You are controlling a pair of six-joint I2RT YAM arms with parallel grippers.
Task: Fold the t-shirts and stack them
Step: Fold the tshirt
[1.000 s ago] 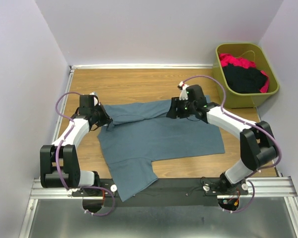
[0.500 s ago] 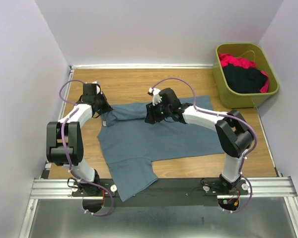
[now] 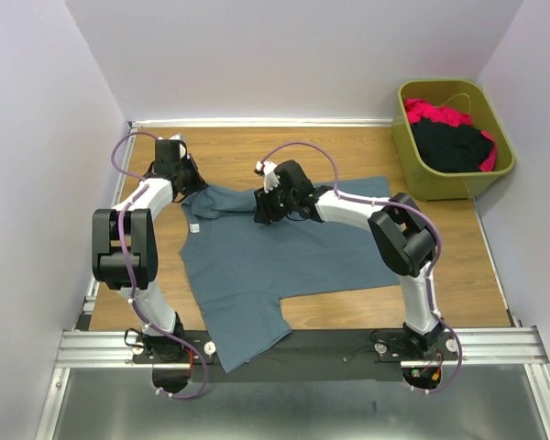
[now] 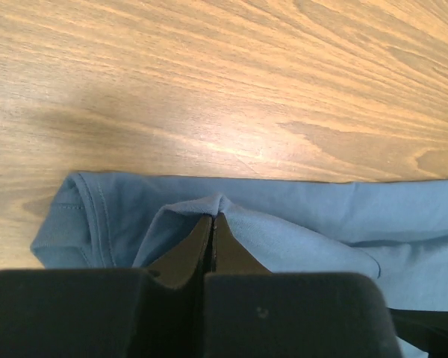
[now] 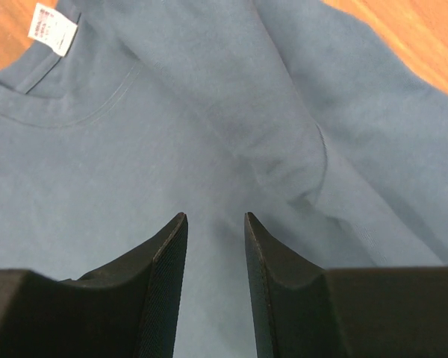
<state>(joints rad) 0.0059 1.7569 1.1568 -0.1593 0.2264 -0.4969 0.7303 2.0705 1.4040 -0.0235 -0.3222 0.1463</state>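
A slate-blue t-shirt (image 3: 284, 252) lies spread on the wooden table, one sleeve hanging over the near edge. Its white neck label (image 5: 52, 28) shows beside the collar. My left gripper (image 3: 187, 181) is at the shirt's far left corner. In the left wrist view the left gripper (image 4: 213, 218) is shut on a raised fold of the blue cloth next to a sleeve hem. My right gripper (image 3: 260, 207) hovers over the shirt's upper middle. In the right wrist view the right gripper (image 5: 215, 218) is open, with only flat cloth beneath. A red-pink t-shirt (image 3: 435, 113) and a black t-shirt (image 3: 451, 147) lie in the bin.
An olive-green bin (image 3: 406, 139) stands at the back right, off the table's corner. Bare wood (image 3: 257, 151) runs behind the shirt up to the back wall. Walls close in on the left and right. A metal rail (image 3: 302, 346) carries both arm bases.
The left gripper has pulled its pinch of cloth toward the far left corner. The right gripper has slid left across the shirt's top, its jaws narrowing, and the far right corner now lies flat.
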